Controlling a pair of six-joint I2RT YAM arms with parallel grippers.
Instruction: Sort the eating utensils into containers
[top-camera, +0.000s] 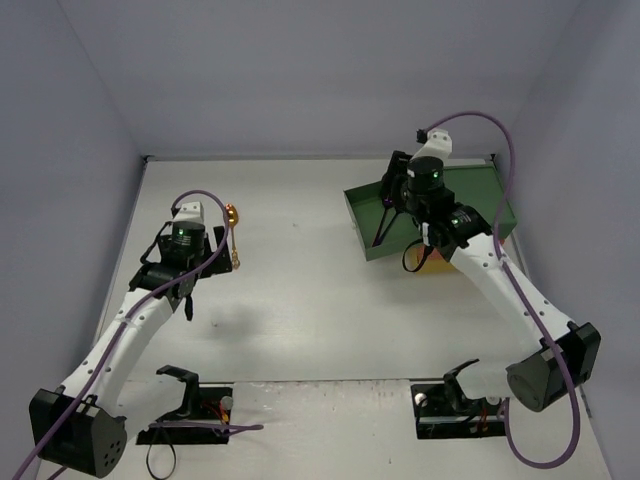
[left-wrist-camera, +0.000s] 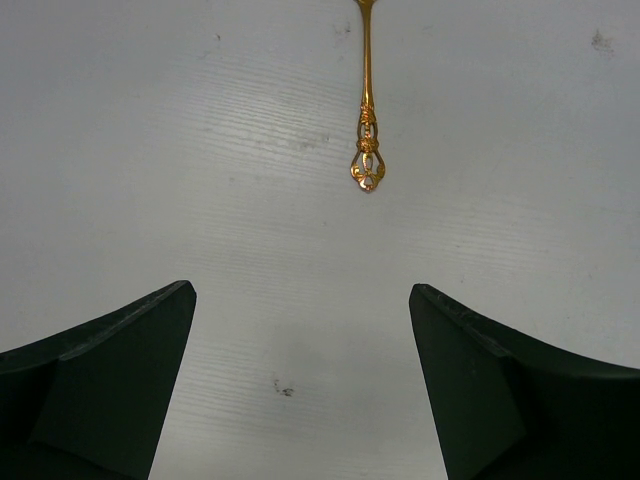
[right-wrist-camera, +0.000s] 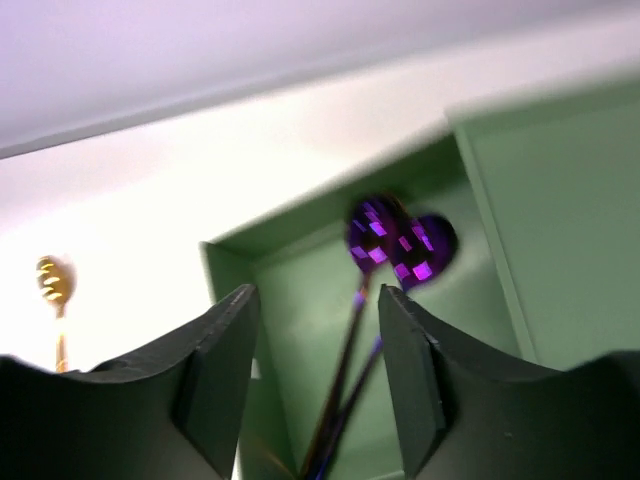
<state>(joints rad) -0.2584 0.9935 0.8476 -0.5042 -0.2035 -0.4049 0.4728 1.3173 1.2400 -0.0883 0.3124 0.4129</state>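
Observation:
A gold spoon (top-camera: 235, 238) lies on the white table at the left, bowl away from me. In the left wrist view its ornate handle end (left-wrist-camera: 367, 150) lies just ahead of my left gripper (left-wrist-camera: 300, 290), which is open, empty and above bare table; it also shows in the top view (top-camera: 200, 275). The green top container (top-camera: 450, 215) sits at the far right, with a strip of yellow (top-camera: 425, 262) under it. Two purple spoons (right-wrist-camera: 400, 240) lean inside its near left corner. My right gripper (right-wrist-camera: 315, 300) is open and empty, well above them.
Grey walls close the table on three sides. Two black stands (top-camera: 190, 410) (top-camera: 460, 405) sit at the near edge by the arm bases. The gold spoon's bowl (right-wrist-camera: 52, 280) shows left of the green container's wall (right-wrist-camera: 500, 200) in the right wrist view.

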